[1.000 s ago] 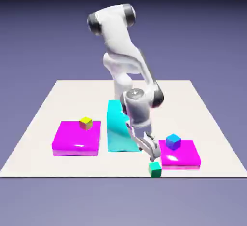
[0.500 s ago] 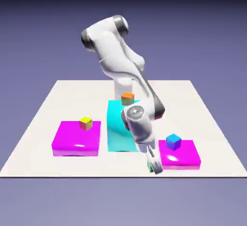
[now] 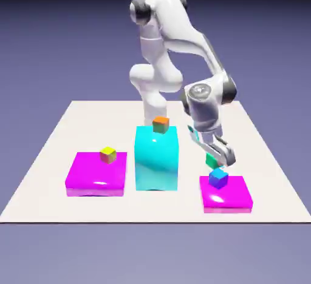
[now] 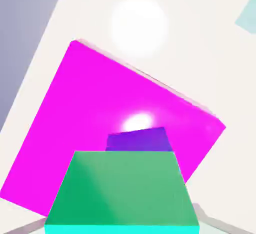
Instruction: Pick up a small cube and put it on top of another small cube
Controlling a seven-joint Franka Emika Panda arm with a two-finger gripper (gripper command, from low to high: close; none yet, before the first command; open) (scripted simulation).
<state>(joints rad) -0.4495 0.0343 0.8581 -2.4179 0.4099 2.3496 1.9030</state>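
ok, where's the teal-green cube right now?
Exterior view's right: the teal-green cube is held in the gripper, just above the blue cube on the smaller magenta slab.

The green cube sits large between the tips of the pincer, its bright cyan edge nearest them. Just past it from the pincer, partly hidden by it, shows the blue-violet cube against the magenta slab, which lies tilted on the pale tabletop, a glare spot beside that cube
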